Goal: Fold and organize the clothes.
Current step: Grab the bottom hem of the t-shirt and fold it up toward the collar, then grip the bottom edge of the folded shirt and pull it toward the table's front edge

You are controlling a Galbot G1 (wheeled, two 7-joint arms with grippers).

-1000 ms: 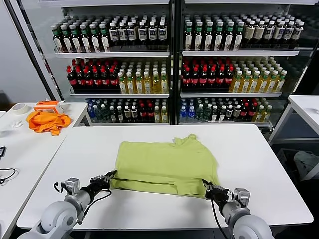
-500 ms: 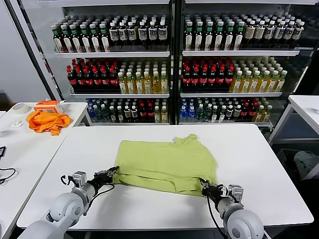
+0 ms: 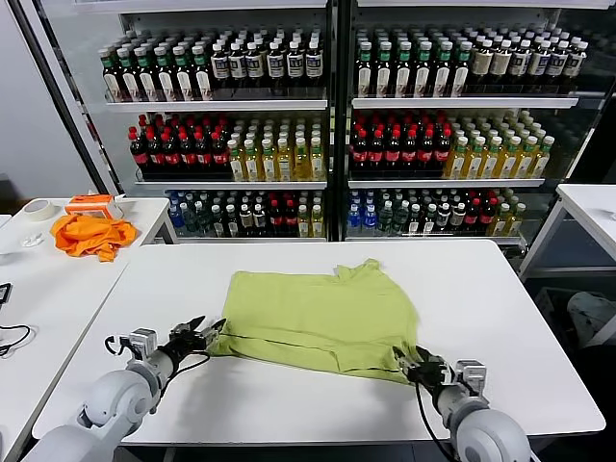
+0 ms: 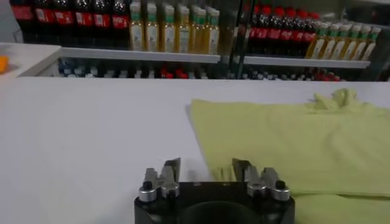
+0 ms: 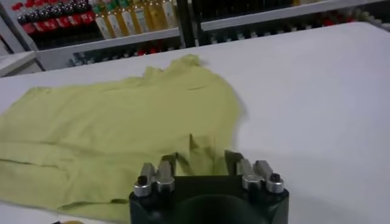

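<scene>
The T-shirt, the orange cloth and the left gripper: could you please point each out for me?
T-shirt (image 3: 322, 316), head view, middle of the flat green fabric.
Orange cloth (image 3: 91, 235), head view, centre of the crumpled heap on the side table.
Left gripper (image 3: 203, 332), head view, midway between its open fingertips at the shirt's corner.

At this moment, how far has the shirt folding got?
Done: the T-shirt lies on the white table with its near edge turned over in a first fold. In hand: nothing; the left gripper and right gripper sit open at the near corners. Left: it is not yet a compact fold, so further folds and tidying remain.
</scene>
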